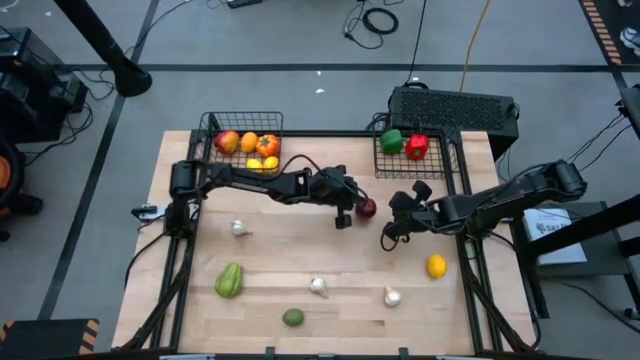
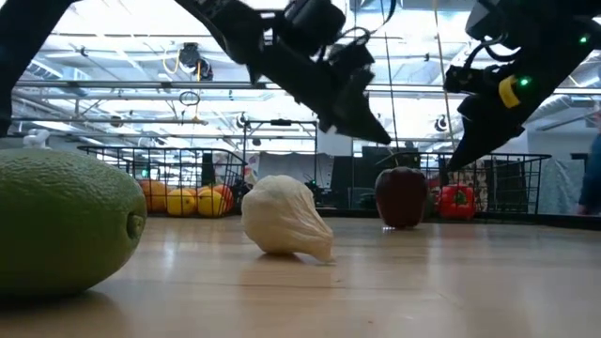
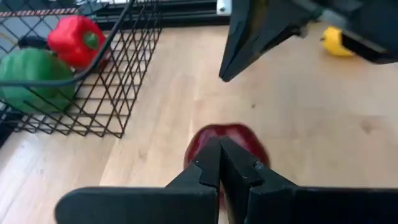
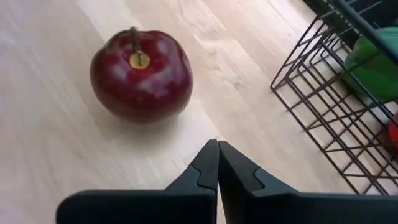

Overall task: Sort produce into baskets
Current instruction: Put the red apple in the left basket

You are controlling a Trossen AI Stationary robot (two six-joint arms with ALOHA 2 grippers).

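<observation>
- Here, the left gripper [image 1: 343, 212] hangs with fingers pressed together, empty, just above the dark red apple [image 1: 367, 207]
- The right gripper [image 1: 392, 232], also pinched closed, lies near its other side
- Farther off, the right-hand basket [image 1: 455, 170] holds peppers

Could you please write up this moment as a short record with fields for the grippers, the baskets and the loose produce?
left gripper: shut, empty, just beside the dark red apple
right gripper: shut, empty, on the apple's other side
apple: on the table, upright, stem up, not held
left basket: holds orange, yellow and red fruit
right basket: holds a green pepper and a red pepper
loose on table: three garlic bulbs, lemon, two green pieces
</observation>
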